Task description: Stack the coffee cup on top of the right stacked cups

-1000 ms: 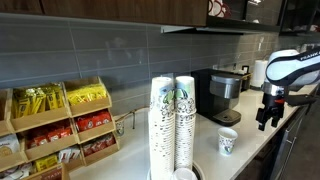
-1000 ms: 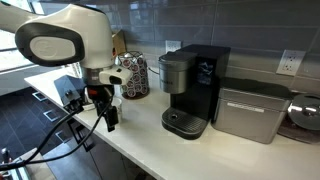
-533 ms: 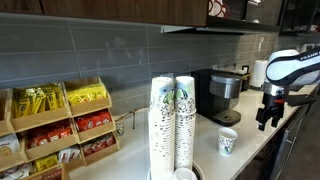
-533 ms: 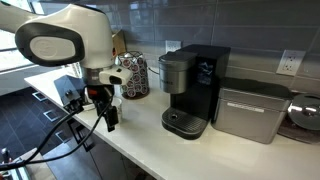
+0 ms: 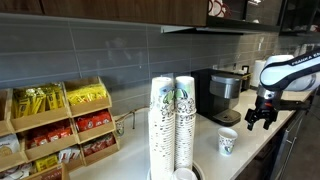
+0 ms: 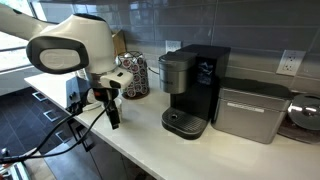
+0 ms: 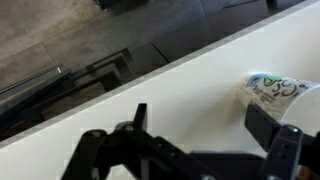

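The claw (image 5: 262, 119) is hovering spread and empty by the worktop's (image 5: 252, 150) front edge, probably lining up on the coffee cup (image 5: 228, 142). The cup is standing upright near that edge, well apart from the right stacked cups (image 5: 185, 122).

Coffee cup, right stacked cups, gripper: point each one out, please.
coffee cup (image 5: 228, 143), in an exterior view, on its printed side wall.
right stacked cups (image 5: 185, 125), in an exterior view, on the mid-column rims.
gripper (image 5: 258, 124), in an exterior view, midway between its fingertips.
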Controlling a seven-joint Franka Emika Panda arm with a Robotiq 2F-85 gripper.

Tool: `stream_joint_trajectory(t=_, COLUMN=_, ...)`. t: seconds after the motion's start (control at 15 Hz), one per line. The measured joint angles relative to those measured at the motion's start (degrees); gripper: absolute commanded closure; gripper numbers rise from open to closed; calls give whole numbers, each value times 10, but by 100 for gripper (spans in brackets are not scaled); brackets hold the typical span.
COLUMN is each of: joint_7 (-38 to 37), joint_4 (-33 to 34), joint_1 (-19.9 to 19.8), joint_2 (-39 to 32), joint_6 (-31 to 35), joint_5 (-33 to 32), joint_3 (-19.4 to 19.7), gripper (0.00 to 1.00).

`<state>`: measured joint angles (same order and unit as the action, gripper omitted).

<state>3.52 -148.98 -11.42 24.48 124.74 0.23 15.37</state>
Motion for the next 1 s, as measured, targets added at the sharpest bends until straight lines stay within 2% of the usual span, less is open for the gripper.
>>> stream_joint_trajectory(t=0.53, joint_7=-42, joint_4=-33, joint_1=4, joint_2=-36, joint_6=89, joint_5=98, joint_3=-11, gripper=0)
stream_joint_trajectory(t=1.0, joint_7=-52, joint_4=-38, joint_1=28, joint_2=-57, joint_6=103, joint_5=196, joint_3=-19, gripper=0)
